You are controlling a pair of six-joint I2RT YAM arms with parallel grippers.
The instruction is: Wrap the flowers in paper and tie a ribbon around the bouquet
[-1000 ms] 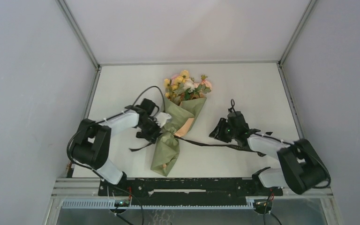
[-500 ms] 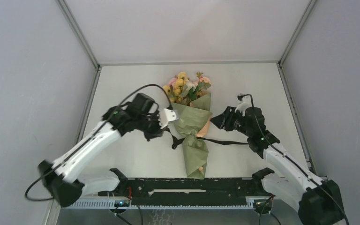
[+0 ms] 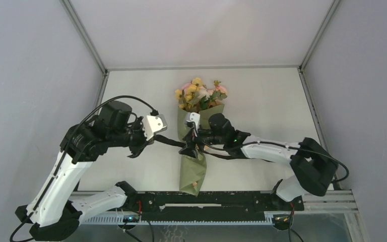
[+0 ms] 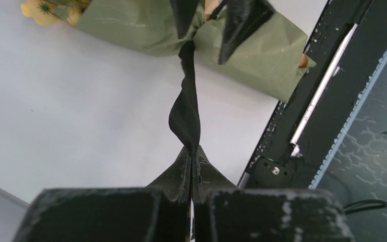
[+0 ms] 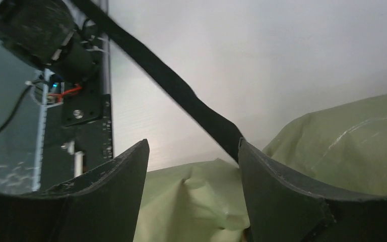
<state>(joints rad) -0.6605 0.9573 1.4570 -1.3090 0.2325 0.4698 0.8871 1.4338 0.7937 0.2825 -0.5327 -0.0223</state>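
The bouquet lies mid-table: yellow, pink and cream flowers stick out of an olive-green paper cone pinched at its waist. The black ribbon runs taut from that waist to my left gripper, which is shut on it. In the left wrist view the twisted ribbon rises from my left gripper to the paper. My right gripper sits at the waist. In the right wrist view it stands open astride the paper, with the ribbon grazing its right finger.
A black mounting rail runs along the near table edge, just below the cone's tip, and also shows in the left wrist view. Grey walls and metal frame posts enclose the white table on three sides.
My right gripper has swung left from the table's right side onto the bouquet's waist and opened wider. My left arm has lifted and drawn left, pulling the ribbon taut. The bouquet shifted slightly.
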